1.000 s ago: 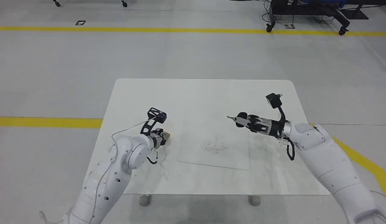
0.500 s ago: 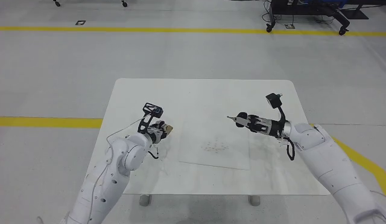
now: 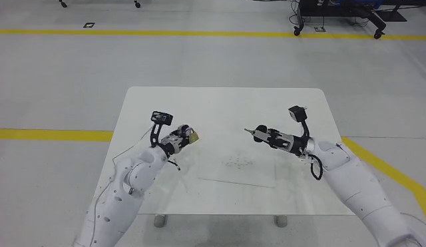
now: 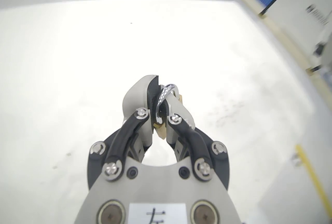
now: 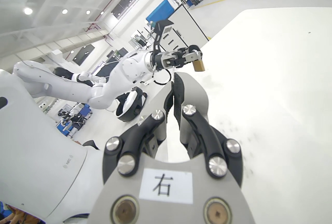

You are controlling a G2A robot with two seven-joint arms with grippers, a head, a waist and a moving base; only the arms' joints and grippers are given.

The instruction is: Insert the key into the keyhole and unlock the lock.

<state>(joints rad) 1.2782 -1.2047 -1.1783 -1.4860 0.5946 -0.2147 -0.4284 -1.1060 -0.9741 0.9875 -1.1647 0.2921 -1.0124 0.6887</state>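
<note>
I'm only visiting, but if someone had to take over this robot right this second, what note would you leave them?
Left gripper: shut on the padlock, held up off the table.
Right gripper: shut on the key, tip pointing toward the padlock, with a clear gap between them.
Done: both things are picked up.
Left: close the gap, insert the key into the padlock, turn it to unlock.
</note>
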